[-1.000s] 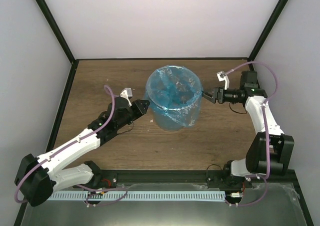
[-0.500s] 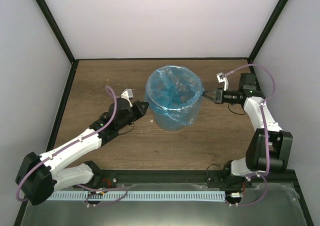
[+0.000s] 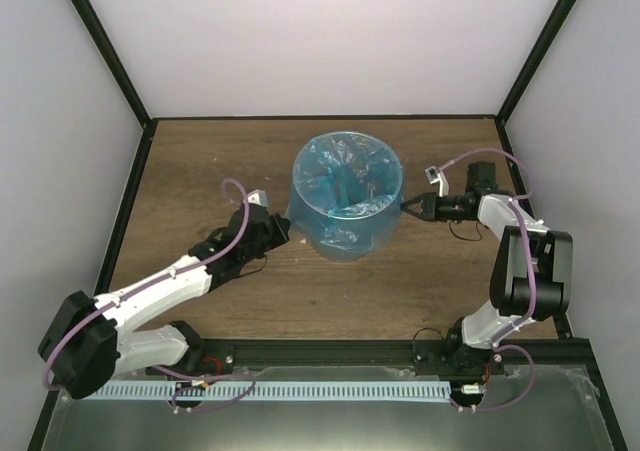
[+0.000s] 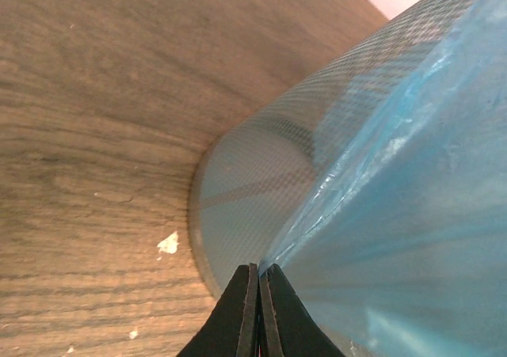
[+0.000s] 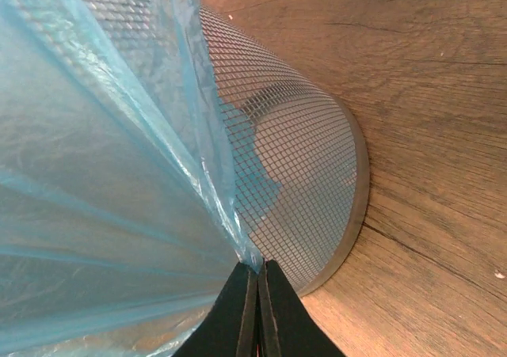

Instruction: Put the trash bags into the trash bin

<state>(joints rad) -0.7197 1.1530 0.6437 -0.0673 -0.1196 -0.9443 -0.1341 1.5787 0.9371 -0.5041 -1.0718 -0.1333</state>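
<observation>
The trash bag (image 3: 343,176) sat inside the trash bin (image 5: 305,175), which stood at the middle of the table (image 3: 190,161). The bag's film was folded over the rim and hung down the outside. The left gripper (image 4: 259,305) was fully closed on the film's hem at the bin's left side. The right gripper (image 5: 257,301) was pinched shut on the hem at the right. From here, a hard outward or downward pull could have torn the thin film, slipped it from the jaws or tipped the light bin. No brand, label or writing was readable.
</observation>
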